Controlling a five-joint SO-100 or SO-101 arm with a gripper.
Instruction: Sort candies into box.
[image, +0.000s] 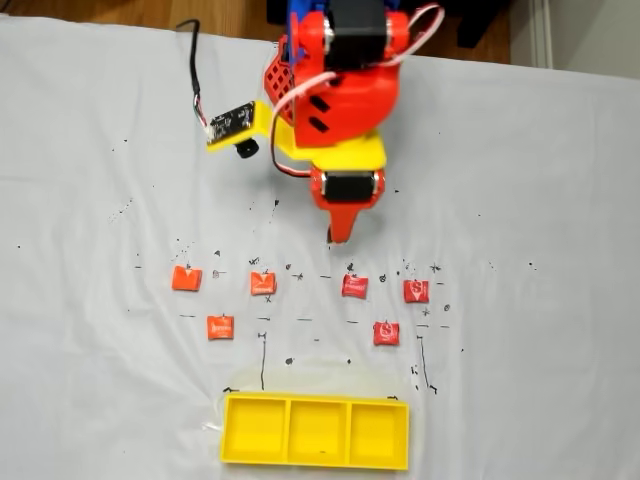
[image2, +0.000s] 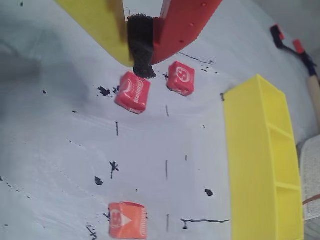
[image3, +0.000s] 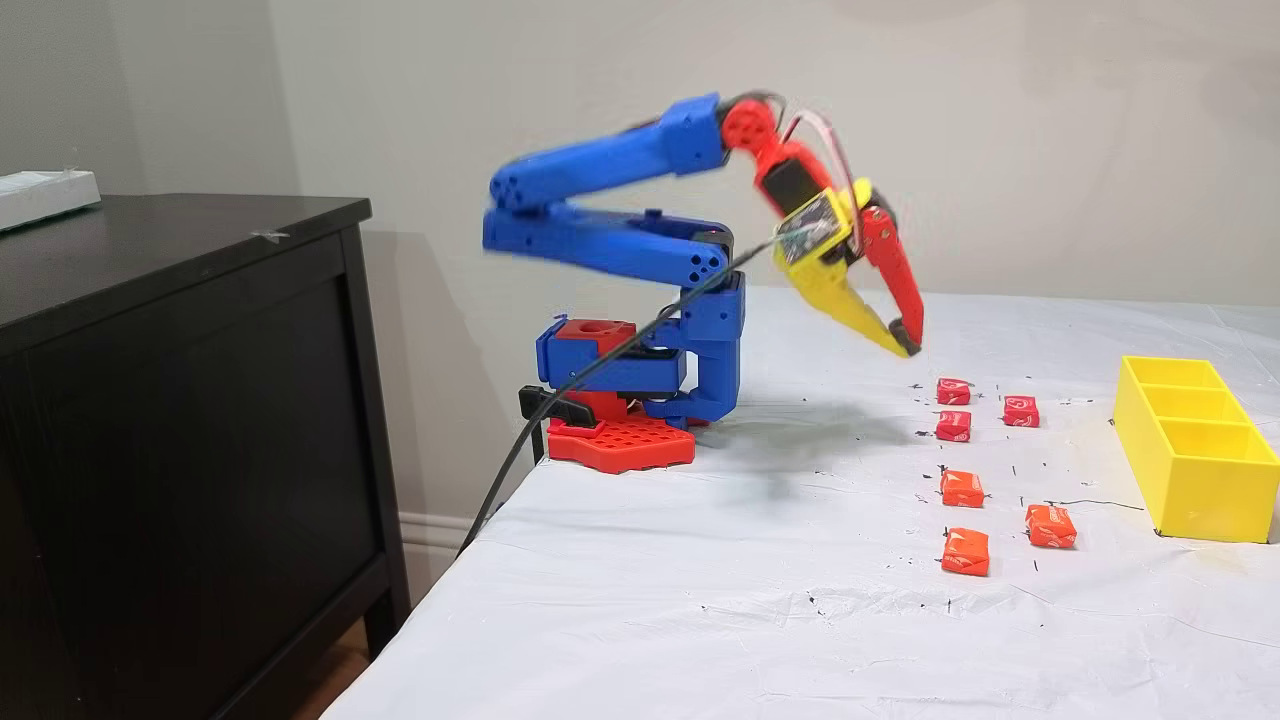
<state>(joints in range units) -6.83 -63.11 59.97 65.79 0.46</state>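
The claw (image3: 905, 343), its jaws closed together and carrying nothing, is hovering above the surface (image3: 760, 590) just short of the red candies (image2: 133, 92), which are lying between it and the yellow box (image: 316, 432).

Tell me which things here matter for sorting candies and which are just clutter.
Job:
- three orange candies, three red candies
- yellow box, all compartments empty
- gripper, closed above the cloth

Lying about:
- black cabinet
- red-tipped tool beyond the box
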